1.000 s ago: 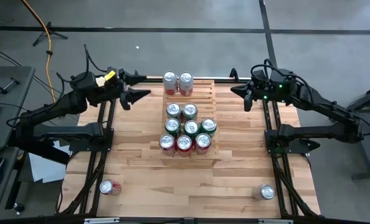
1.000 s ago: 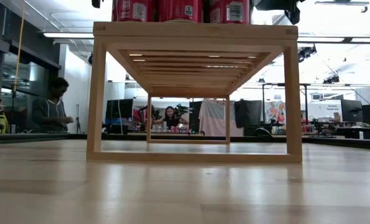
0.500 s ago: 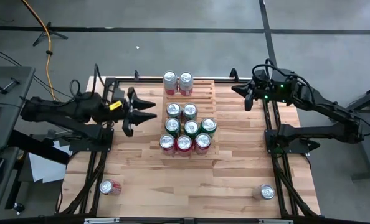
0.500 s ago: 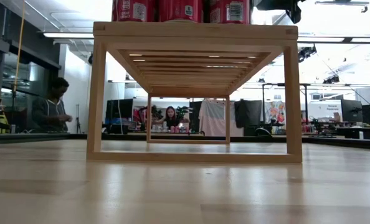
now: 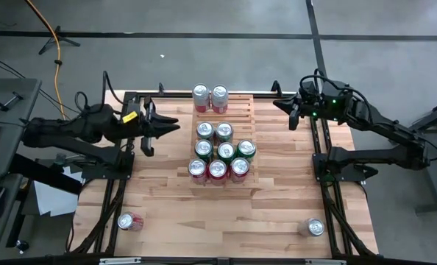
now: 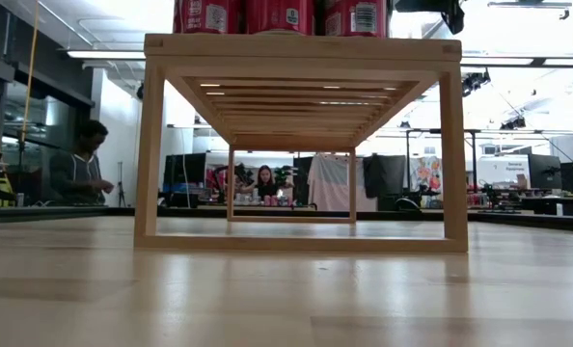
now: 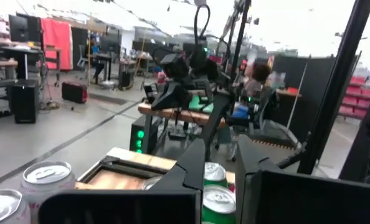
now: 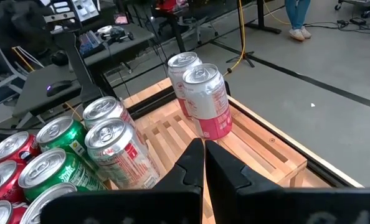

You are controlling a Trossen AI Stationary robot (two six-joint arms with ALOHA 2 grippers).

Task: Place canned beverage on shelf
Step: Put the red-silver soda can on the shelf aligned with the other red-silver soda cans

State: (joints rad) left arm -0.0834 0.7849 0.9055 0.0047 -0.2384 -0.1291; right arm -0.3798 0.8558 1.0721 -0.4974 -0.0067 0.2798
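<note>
Two grippers, jaws pressed together, holding nothing.
Left gripper (image 5: 168, 125) beside the pale-wood slatted shelf (image 5: 242, 110) mid-desk; right gripper (image 5: 280, 107) near its far corner; ten upright metal cans (image 5: 218, 170) on the slats.

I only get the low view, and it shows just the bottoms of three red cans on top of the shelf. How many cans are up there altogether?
Observer: Ten cans stand on the shelf, in rows of two, two, three and three.
Operator: Any left on the table?
Observer: Two are on the table, away from the shelf: one loose can on the left arm's side, another can on the right arm's side.
Operator: Where are the arms?
Observer: The left gripper hovers beside the shelf's left edge, jaws shut on nothing. The right gripper waits off the shelf's right side, also shut.
</note>
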